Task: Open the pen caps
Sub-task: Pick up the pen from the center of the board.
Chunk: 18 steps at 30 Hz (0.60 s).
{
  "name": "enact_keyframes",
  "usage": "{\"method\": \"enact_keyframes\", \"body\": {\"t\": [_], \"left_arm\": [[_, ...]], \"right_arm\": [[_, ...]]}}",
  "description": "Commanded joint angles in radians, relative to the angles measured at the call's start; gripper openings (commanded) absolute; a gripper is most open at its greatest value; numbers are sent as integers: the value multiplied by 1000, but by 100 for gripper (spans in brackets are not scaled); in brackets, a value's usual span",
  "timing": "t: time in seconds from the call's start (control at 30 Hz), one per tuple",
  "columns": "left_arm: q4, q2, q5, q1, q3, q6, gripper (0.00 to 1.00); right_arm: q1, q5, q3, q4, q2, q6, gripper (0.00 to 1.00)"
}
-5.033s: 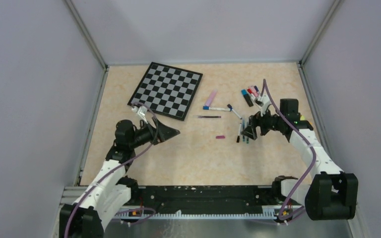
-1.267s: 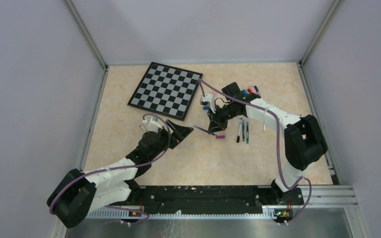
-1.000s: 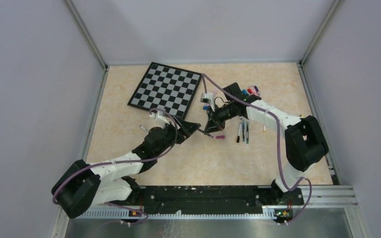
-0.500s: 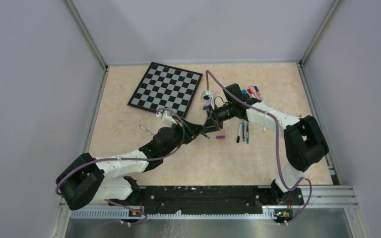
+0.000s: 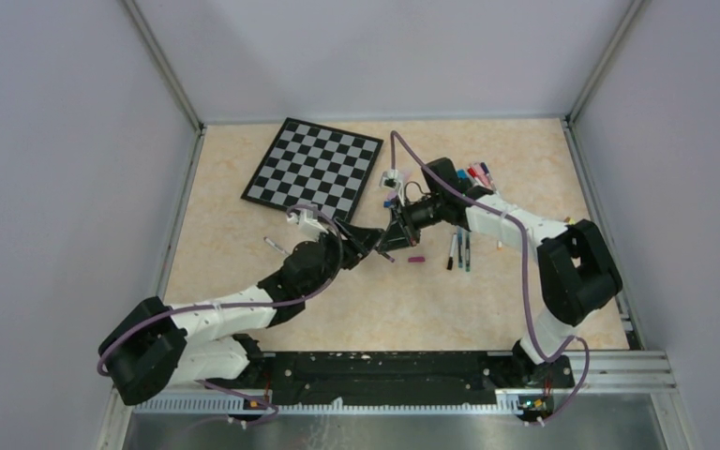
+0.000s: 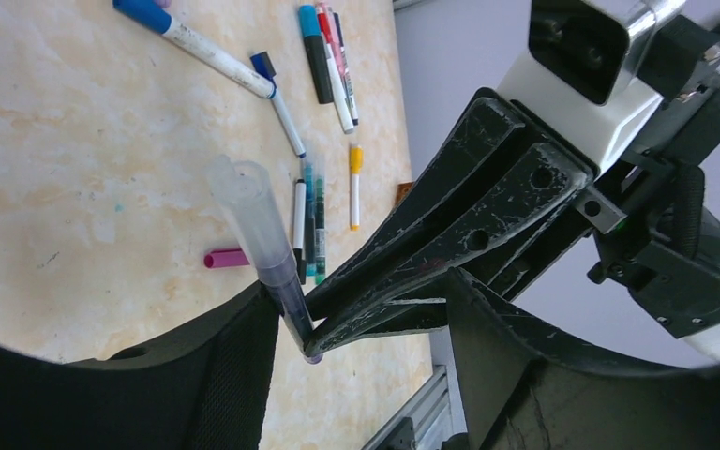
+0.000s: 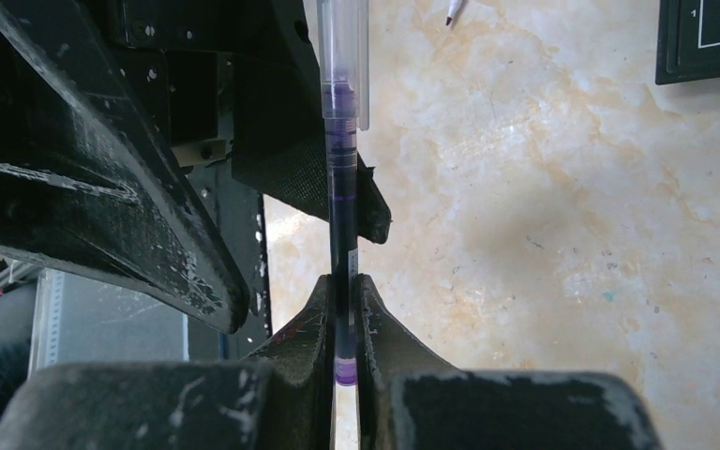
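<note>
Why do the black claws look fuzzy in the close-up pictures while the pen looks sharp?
Right wrist view: the right gripper sits close to the lens, so it blurs, while the purple pen it clamps and the table are crisp. Left wrist view: the left gripper is soft likewise; pens on the table look sharp. Top view: even light, faint shadows, no glare.

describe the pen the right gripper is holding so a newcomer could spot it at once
Find the chessboard at the far left of the table and go just past its near right corner, where the right gripper reaches in. The pen is pinched in that gripper. Unlike the pens lying loose on the table, it is gripped, with a dark purple barrel and a clear cap.
</note>
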Motion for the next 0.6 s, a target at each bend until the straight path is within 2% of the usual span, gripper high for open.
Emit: {"method": "enact_keyframes", "body": {"t": [0.0,0.17,0.57], "left_arm": [[38,-42,-43,-4,-16,-26,68],[16,-60,-70,-4,-29,-53,66],[-31,-28,-61,-6,13,-49,51]], "right_arm": [[14,-37,-16,49,-55,19,0],[13,-45,-27,67,-63,36,0],[13,-50,-39,104,-68,72,0]]}}
